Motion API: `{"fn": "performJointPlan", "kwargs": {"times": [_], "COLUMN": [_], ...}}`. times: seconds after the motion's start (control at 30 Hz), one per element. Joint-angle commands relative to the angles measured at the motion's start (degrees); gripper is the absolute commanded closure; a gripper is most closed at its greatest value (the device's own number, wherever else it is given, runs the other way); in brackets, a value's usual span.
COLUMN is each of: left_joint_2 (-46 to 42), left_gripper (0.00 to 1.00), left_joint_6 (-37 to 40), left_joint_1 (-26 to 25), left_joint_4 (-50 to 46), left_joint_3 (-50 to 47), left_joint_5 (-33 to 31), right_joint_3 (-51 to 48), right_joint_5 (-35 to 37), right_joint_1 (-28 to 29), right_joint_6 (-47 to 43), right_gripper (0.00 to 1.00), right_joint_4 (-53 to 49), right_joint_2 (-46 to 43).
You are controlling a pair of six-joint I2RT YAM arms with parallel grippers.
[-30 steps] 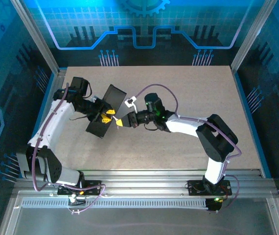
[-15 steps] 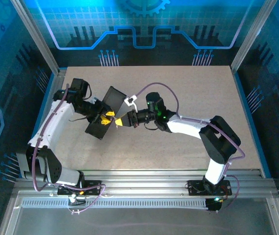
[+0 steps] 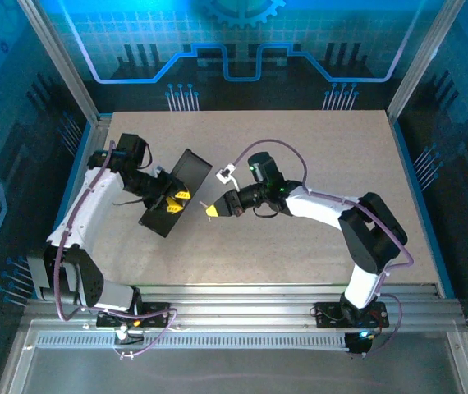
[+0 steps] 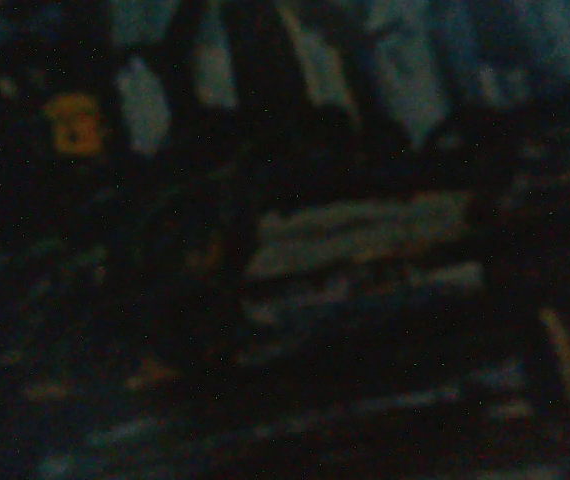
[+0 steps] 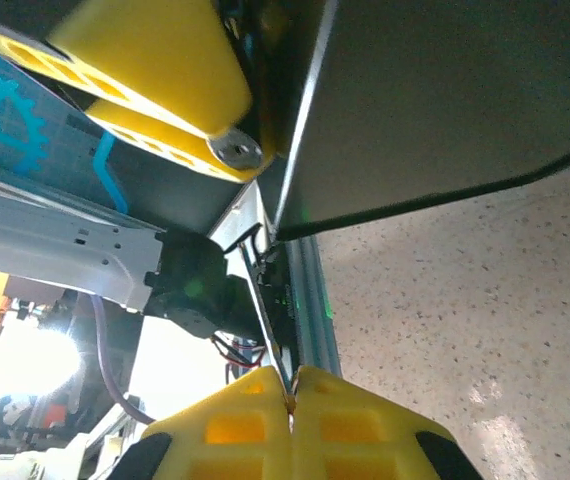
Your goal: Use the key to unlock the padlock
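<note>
yellow fingertips of the right gripper [image 5: 290, 405] press flat together at the bottom of its wrist view. a thin grey key [image 5: 268, 320] stands up out of the seam between them, pinched at one end. its upper end runs into dark hardware behind it, so its tip is hard to pick out. it stops short of the left gripper's [image 3: 173, 199] fingers [image 5: 155, 85], which hang at the top of that view.

the padlock is hard to make out. a small round silvery disc [image 5: 235, 152] sits at the tip of those left fingers, just beside the edge of the dark box [image 5: 445, 100]. i cannot tell whether it belongs to the lock or is only a screw.

the left wrist view is almost black and smeared, and nothing in it can be named with any certainty.

from above, the left gripper's yellow tips lie over the near half of the box, which is held askew above the speckled table [image 3: 316, 148]. the tips and the dark lid hide what is under them. i cannot tell whether that gripper is clamped on the box or on something small at its edge.

the right gripper lies just off the box's near right corner, over bare table, close to the left one but apart from it.

counted: two arms, two grippers, four yellow fingers, one box, one key, and one small white camera [image 3: 227, 173] beside the right wrist.
</note>
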Motion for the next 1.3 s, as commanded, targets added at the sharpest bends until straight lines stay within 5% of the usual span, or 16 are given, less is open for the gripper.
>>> {"fn": "performJointPlan", "kwargs": {"times": [0.0,1.27], "left_joint_2": [-1.03,-1.05], "left_gripper": [1.0,1.0], "left_joint_6": [3.69,3.16], "left_joint_1": [0.17,0.21], "left_joint_4": [-2.79,-2.78], "left_joint_3": [2.5,3.31], "left_joint_5": [3.82,2.68], "right_joint_3": [3.3,8.92], "right_joint_5": [-3.02,0.51], "right_joint_1": [0.78,4.85], "right_joint_6": [-2.47,-3.2], "right_gripper": [1.0,1.0], "right_joint_4": [-3.45,-8.9], "right_joint_2": [1.19,7.0]}}
